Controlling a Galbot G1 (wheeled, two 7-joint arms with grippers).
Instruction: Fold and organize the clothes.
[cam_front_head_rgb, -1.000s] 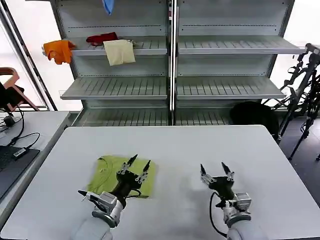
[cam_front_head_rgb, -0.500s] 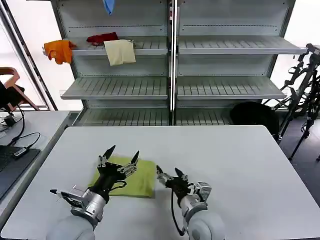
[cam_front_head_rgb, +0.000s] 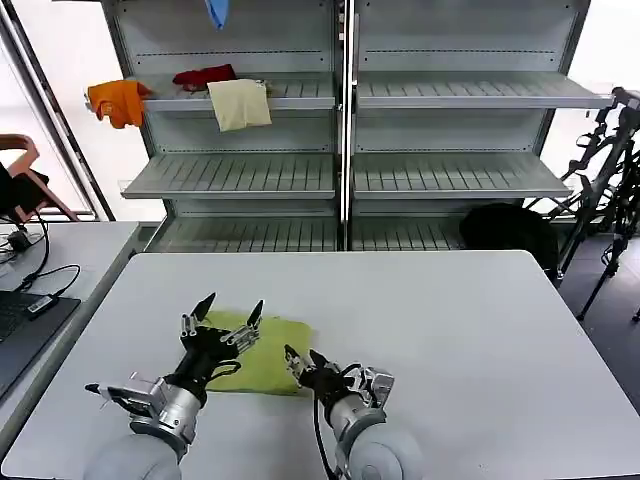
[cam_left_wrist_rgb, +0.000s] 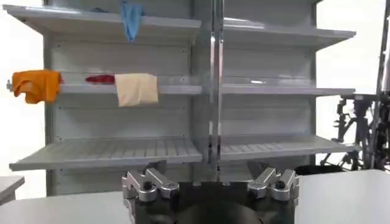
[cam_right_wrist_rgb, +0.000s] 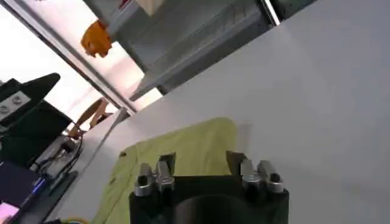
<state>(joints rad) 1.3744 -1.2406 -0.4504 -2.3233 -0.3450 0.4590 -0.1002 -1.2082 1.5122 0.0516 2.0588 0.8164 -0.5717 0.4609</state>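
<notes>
We are taking the white table (cam_front_head_rgb: 450, 330) as our landmark. The lime t-shirt (cam_front_head_rgb: 270, 345) is lying folded and flat on the table's near left part, well in from the edges.

Left gripper (cam_front_head_rgb: 228, 315) is hovering over the shirt's left portion, fingers spread wide, holding nothing. Right gripper (cam_front_head_rgb: 303, 358) is sitting at the shirt's near right corner, low to the tabletop, fingers parted narrowly; we cannot tell whether they are touching the cloth. In the right wrist view the shirt (cam_right_wrist_rgb: 183, 152) is lying just ahead of that gripper.

Beyond the table's far edge, the grey shelving unit (cam_front_head_rgb: 340, 120) is holding other cloths on its left bay: an orange cloth (cam_front_head_rgb: 117, 101) draped at the shelf's left end, a red cloth (cam_front_head_rgb: 203, 75) beside it, a cream cloth (cam_front_head_rgb: 239, 103) hanging over the shelf lip, and a blue cloth (cam_front_head_rgb: 216, 11) hanging one level higher. The right bay's shelves are showing bare slats.
</notes>
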